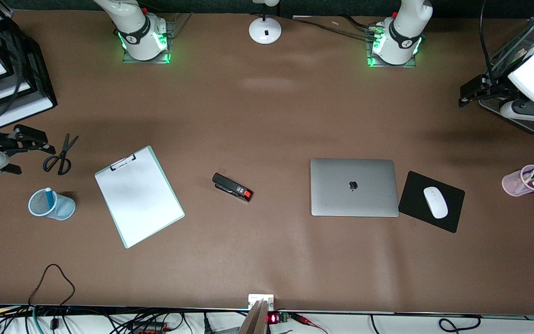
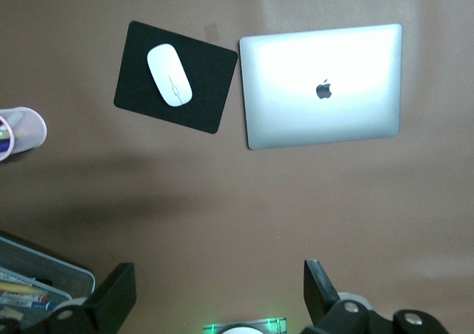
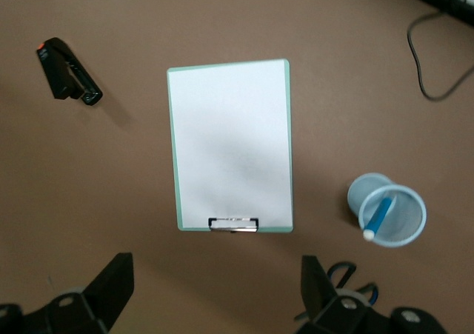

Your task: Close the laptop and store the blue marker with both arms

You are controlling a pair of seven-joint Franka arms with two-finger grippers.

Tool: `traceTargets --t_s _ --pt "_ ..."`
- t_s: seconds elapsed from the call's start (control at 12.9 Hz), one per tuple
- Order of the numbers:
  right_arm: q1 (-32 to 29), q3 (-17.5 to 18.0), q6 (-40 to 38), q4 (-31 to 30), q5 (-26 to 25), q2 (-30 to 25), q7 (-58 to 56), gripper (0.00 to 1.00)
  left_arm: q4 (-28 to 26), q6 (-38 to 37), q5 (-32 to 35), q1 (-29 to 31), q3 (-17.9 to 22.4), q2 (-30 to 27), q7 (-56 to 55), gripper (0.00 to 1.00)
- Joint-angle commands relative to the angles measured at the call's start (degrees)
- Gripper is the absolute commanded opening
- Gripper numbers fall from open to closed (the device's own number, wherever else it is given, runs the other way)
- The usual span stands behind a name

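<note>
The silver-grey laptop (image 1: 341,199) (image 2: 326,119) lies shut and flat on the brown table toward the left arm's end, logo up. The blue marker (image 1: 49,196) (image 3: 379,217) stands tilted inside a light-blue mesh cup (image 1: 34,209) (image 3: 368,192) toward the right arm's end. My left gripper (image 1: 469,93) (image 2: 220,293) hangs open and empty above the table's edge at the left arm's end. My right gripper (image 1: 43,141) (image 3: 215,286) is open and empty too, above the scissors (image 1: 60,157) and the clipboard's clip end.
A white clipboard (image 1: 139,197) (image 3: 231,141) and a black stapler (image 1: 232,187) (image 3: 68,71) lie mid-table. A white mouse (image 1: 435,202) sits on a black pad (image 1: 414,192) beside the laptop. A pink cup of markers (image 1: 522,183) stands at the left arm's end. A lamp base (image 1: 265,30) stands between the arms' bases.
</note>
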Motion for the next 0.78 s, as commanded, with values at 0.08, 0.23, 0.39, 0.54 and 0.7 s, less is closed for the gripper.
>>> traceTargets --t_s 0.08,0.23,0.39,0.54,0.7 --pt "1.9 -0.3 -3.4 1.0 -3.2 -0.1 9.7 1.00 3.2 -2.6 -1.7 0.0 0.0 0.7 1.3 1.00" --pt "1.7 -0.5 -3.9 1.0 -3.2 -0.2 11.9 1.00 3.3 -2.6 -1.7 0.0 0.0 0.7 1.7 1.00" --pt "2.0 -0.4 -4.8 1.0 -3.2 -0.6 15.7 1.00 3.7 -2.6 -1.7 -0.1 0.0 0.7 1.7 1.00" --pt "2.1 -0.2 -6.1 1.0 -3.2 -0.7 21.3 1.00 3.9 -2.6 -1.7 -0.1 0.0 0.8 1.9 1.00" --pt "2.2 -0.1 -6.3 1.0 -5.0 -1.3 21.9 1.00 3.8 -2.6 -1.7 -0.1 0.0 0.9 1.9 1.00"
